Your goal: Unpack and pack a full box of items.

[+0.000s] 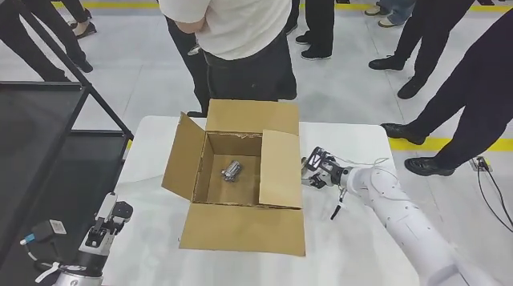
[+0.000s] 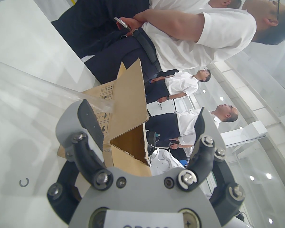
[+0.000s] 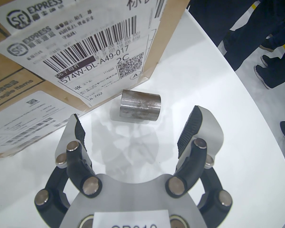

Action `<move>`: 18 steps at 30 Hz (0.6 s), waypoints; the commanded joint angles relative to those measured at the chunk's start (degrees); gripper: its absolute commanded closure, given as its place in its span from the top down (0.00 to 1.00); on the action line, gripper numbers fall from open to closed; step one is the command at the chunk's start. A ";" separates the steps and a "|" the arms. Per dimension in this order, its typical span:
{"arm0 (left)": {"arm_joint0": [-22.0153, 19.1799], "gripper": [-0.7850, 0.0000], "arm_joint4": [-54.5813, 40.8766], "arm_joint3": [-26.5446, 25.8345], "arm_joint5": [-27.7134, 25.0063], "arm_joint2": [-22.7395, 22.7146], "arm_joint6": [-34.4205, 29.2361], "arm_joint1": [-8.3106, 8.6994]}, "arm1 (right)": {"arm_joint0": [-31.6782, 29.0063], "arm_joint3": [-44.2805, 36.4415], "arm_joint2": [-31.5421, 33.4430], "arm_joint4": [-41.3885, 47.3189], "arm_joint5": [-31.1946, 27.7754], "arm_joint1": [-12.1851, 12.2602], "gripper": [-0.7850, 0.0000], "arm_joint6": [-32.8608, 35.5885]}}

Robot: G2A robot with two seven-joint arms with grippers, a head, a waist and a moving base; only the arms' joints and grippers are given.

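At centre frame, box (image 1: 240, 230) open | cylinder (image 3: 140, 107) out on surface (image 1: 152, 214), one item (image 1: 231, 171) inside: unpacking seemingly unfinished | right gripper (image 3: 135, 128), left gripper (image 2: 143, 119) wide, empty

What I can't make out
Inside the box (image 1: 240, 228), I can't tell what the small grey item (image 1: 231, 171) is: too small.
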 commanded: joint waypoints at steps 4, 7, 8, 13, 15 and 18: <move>0.00 1.00 0.00 0.00 0.00 0.00 0.00 0.00 | -0.29 -1.38 0.46 0.51 -0.42 0.01 1.00 0.94; 0.00 1.00 0.00 0.00 0.00 0.00 0.00 0.00 | -0.38 -2.03 0.55 0.35 -1.22 0.01 1.00 0.25; 0.00 1.00 0.00 0.00 0.00 0.00 0.00 0.00 | -0.43 -2.23 0.52 0.18 -1.64 0.03 1.00 -0.05; 0.00 1.00 0.00 0.00 0.00 0.00 0.00 0.00 | -0.67 -2.66 0.61 -0.67 -2.65 0.20 1.00 -1.24; 0.00 1.00 0.00 0.00 0.00 0.00 0.00 0.00 | -0.76 -2.80 0.66 -0.97 -2.29 0.20 1.00 -1.21; 0.00 1.00 0.00 0.00 0.00 0.00 0.00 0.00 | -1.07 -2.85 1.01 -0.78 0.16 0.09 1.00 -0.99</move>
